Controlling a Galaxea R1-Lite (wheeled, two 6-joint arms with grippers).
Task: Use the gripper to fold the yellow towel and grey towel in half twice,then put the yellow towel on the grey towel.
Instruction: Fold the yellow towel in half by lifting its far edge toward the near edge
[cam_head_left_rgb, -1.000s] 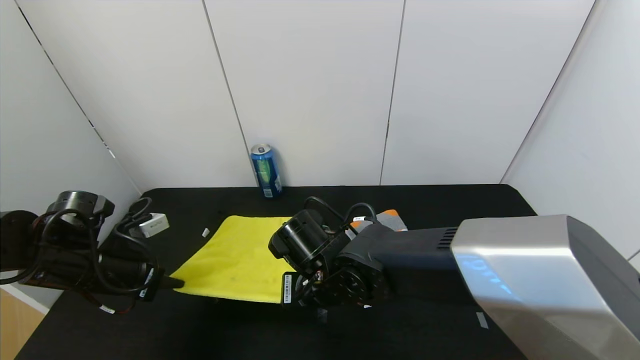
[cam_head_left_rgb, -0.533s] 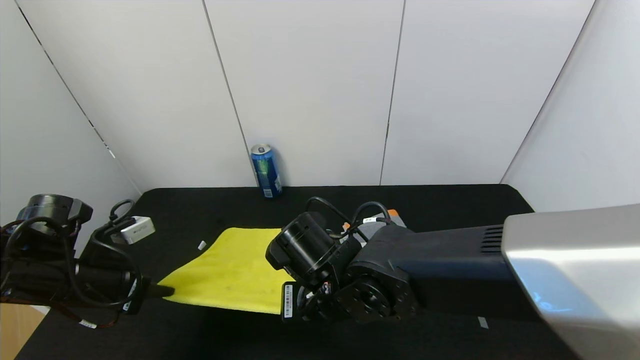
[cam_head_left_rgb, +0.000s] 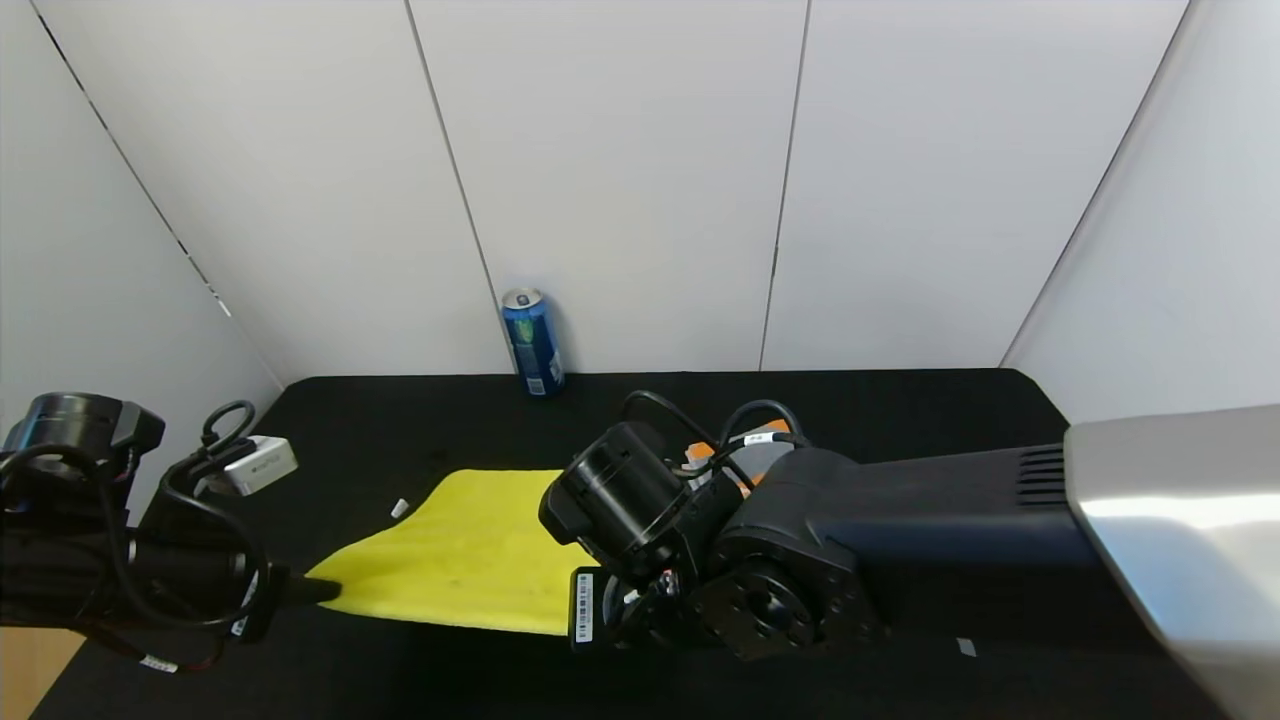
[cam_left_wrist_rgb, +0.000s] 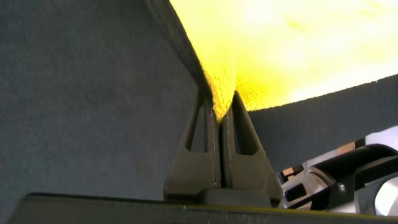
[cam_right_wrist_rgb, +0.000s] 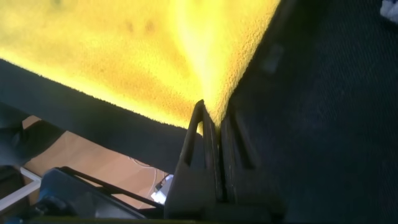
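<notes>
The yellow towel (cam_head_left_rgb: 465, 560) lies spread on the black table, its near edge held at both corners. My left gripper (cam_head_left_rgb: 325, 592) is shut on its near left corner; the left wrist view shows the cloth (cam_left_wrist_rgb: 292, 50) pinched between the fingers (cam_left_wrist_rgb: 205, 134). My right gripper is hidden behind its wrist in the head view; in the right wrist view (cam_right_wrist_rgb: 214, 124) it is shut on the near right corner of the yellow towel (cam_right_wrist_rgb: 143, 56). The grey towel (cam_head_left_rgb: 755, 460) shows only as a grey and orange patch behind the right arm.
A blue can (cam_head_left_rgb: 531, 342) stands at the back by the wall. A small white tag (cam_head_left_rgb: 400, 508) lies left of the yellow towel. A white box (cam_head_left_rgb: 255, 465) rides on the left arm's cables. The black table (cam_head_left_rgb: 950, 420) runs on to the right.
Both grippers have pulled the yellow towel toward the near edge and slightly left. Its far edge has slid nearer, and the left arm has drawn back to the left.
</notes>
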